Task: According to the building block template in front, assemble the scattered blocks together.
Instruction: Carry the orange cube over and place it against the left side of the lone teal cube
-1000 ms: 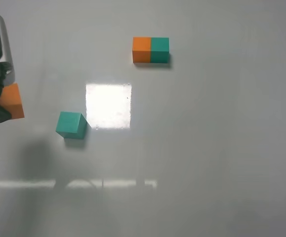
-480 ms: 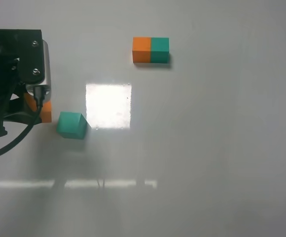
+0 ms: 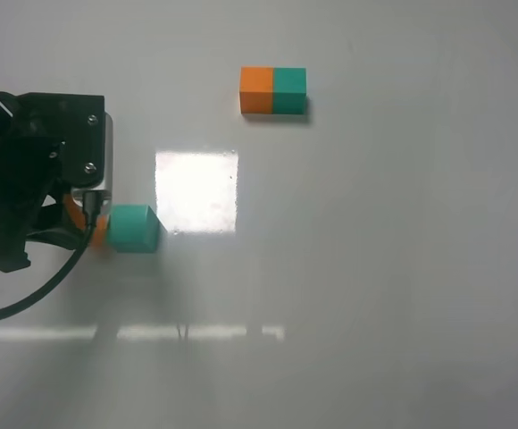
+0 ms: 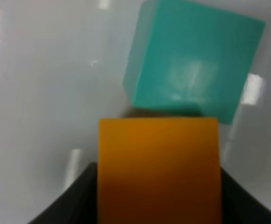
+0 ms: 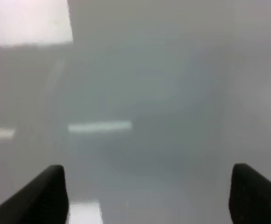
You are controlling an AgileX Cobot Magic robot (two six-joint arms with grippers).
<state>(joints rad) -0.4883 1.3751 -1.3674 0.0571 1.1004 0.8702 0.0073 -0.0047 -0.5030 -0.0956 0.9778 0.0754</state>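
Observation:
The template bar (image 3: 273, 90), orange on the left and teal on the right, lies at the back of the white table. The loose teal cube (image 3: 134, 228) sits left of centre. My left gripper (image 3: 89, 228) is shut on the orange cube (image 3: 100, 231) and holds it against the teal cube's left side. In the left wrist view the orange cube (image 4: 158, 168) sits between my fingers, touching the teal cube (image 4: 196, 60), which is slightly skewed to it. My right gripper (image 5: 147, 193) is open and empty over bare table; it is out of the exterior view.
A bright square glare patch (image 3: 196, 191) lies on the table (image 3: 375, 268) just right of the teal cube. A black cable (image 3: 36, 290) hangs from the left arm.
My left gripper has carried the orange cube rightward from the left edge until it meets the teal cube. The teal cube has turned a little and squared up. The template has not moved.

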